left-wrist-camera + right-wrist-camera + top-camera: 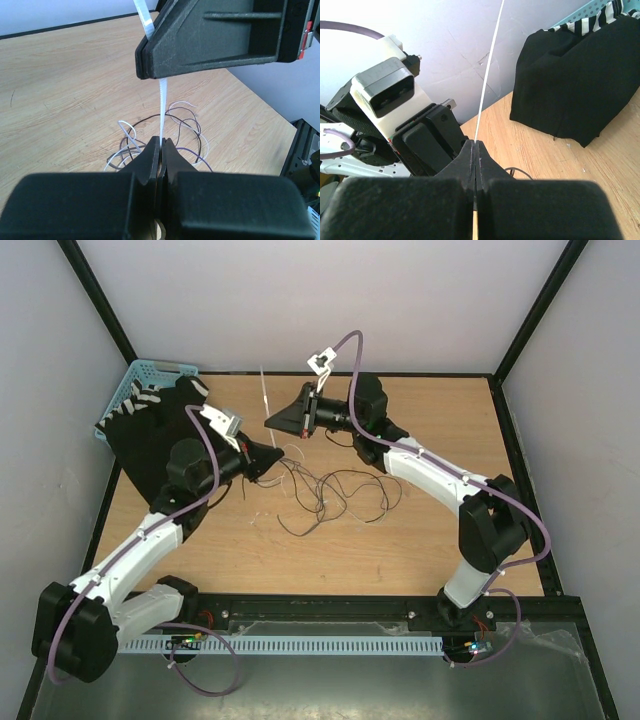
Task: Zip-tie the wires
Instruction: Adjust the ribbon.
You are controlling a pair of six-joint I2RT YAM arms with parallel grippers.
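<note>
My left claw [161,146]: fingers pressed together, pinching the lower end of the zip tie [162,107]. The white ribbed strip rises straight out of the fingertips.

My right claw [144,64]: also pressed together, clamped on the same zip tie higher up. In the left wrist view the strip goes in under its tip and comes out above, tilting left. In the right wrist view the tie [487,75] leaves my right claw [475,148] and runs up out of frame.

Top view: my right claw [270,422] sits just far of my left claw [278,456], the tips close together and left of desk centre. The free length of the tie [263,390] points toward the far wall.

Wires [330,495]: a loose tangle of thin dark loops lying flat on the desk [440,540], just right of and near my left claw, and touched by neither claw. From the left wrist they [185,125] lie beyond the fingertips, a few pale strands among them.

Red tab [307,35] on the right wrist housing. If it carries print, it is too small for me to read.

Far left of the desk: black cloth [150,440], with a blue basket [150,373] behind it.
</note>
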